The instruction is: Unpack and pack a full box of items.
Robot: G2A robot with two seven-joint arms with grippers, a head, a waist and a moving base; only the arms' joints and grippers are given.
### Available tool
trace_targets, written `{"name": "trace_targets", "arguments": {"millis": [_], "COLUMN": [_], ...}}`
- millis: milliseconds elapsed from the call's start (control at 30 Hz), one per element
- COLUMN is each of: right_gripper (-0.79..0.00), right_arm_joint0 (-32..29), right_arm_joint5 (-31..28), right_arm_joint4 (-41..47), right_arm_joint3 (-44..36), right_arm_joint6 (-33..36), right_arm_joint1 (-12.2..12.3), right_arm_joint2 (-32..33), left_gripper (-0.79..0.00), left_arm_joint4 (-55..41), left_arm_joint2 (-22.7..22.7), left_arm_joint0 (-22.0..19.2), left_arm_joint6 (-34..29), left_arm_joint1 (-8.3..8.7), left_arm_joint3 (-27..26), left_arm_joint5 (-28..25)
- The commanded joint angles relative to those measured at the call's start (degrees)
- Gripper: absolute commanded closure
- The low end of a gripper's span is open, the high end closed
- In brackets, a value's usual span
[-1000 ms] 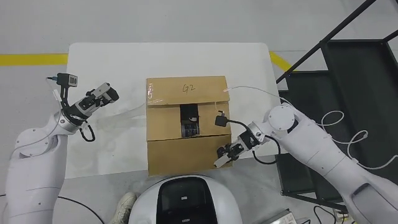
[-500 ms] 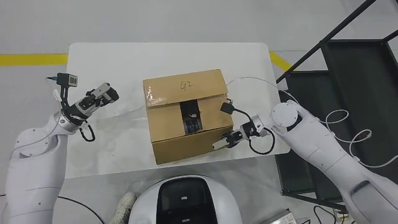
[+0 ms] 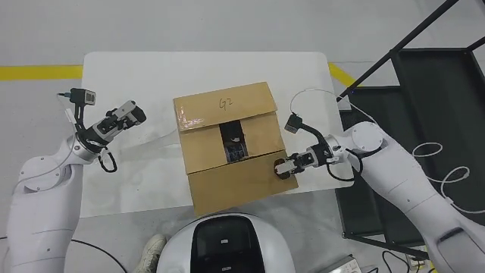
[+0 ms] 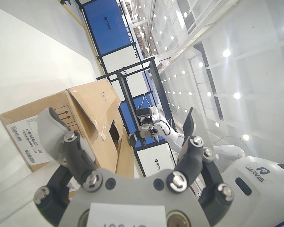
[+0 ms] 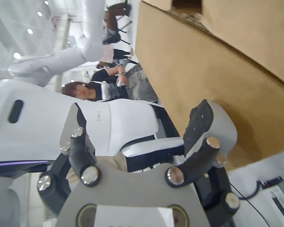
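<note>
- Box (image 3: 231, 148): brown cardboard, standing on the white worktop (image 3: 136, 76) at centre and reaching toward its 6 o'clock edge. It is turned slightly counterclockwise.
- Top flaps: the 12 o'clock and 6 o'clock flaps are folded nearly flat, leaving a rectangular gap between them.
- Contents (image 3: 233, 142): dark items seen through the gap, too shadowed to identify.
- Progress (judged): unpacking has not begun. The flaps are not yet spread and the contents sit inside. Opening, emptying, refilling and closing all remain.
- Left gripper (image 4: 119, 119): held above the worktop at 9 o'clock of the box, well apart from it. It is spread wide, holds nothing and touches nothing.
- Right gripper (image 3: 282, 168): at the box's 4–5 o'clock corner, above the right edge of the 6 o'clock flap. It is spread wide with nothing held between the jaws. The dotted pad (image 5: 198, 121) lies on or just beside the cardboard flap, and contact cannot be confirmed.
- Next move (judged): it calls for getting a flap edge lifted.
</note>
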Motion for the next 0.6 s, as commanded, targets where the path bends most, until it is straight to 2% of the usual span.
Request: {"name": "trace_targets", "arguments": {"millis": [0,200,367,567], "right_gripper": [-0.785,-0.785,-0.785,-0.785], "right_arm_joint0": [-0.62,-1.97,-3.09,-3.45], "right_arm_joint5": [0.44,1.54,1.68,1.77], "right_arm_joint4": [4.81,13.08,16.58,17.34], "right_arm_joint3": [0.73,2.75,4.21,5.18], "right_arm_joint6": [0.41,1.51,1.65,1.74], "right_arm_joint1": [0.37,0.63,0.22,-0.28], "right_arm_joint2": [2.28,7.01,8.87,9.29], "left_gripper": [-0.785,-0.785,-0.785,-0.785], "left_arm_joint4": [-0.95,-4.32,-5.80,-10.44], "left_arm_joint2": [0.19,3.31,6.65,8.82], "left_arm_joint0": [0.69,2.64,2.38,1.82], "left_arm_joint6": [-1.00,-4.41,-4.96,-5.68], "left_arm_joint1": [0.10,0.09,-0.14,-0.47], "left_arm_joint3": [-2.13,-6.73,-6.88,-6.35], "left_arm_joint5": [0.25,2.84,5.42,6.14]}}
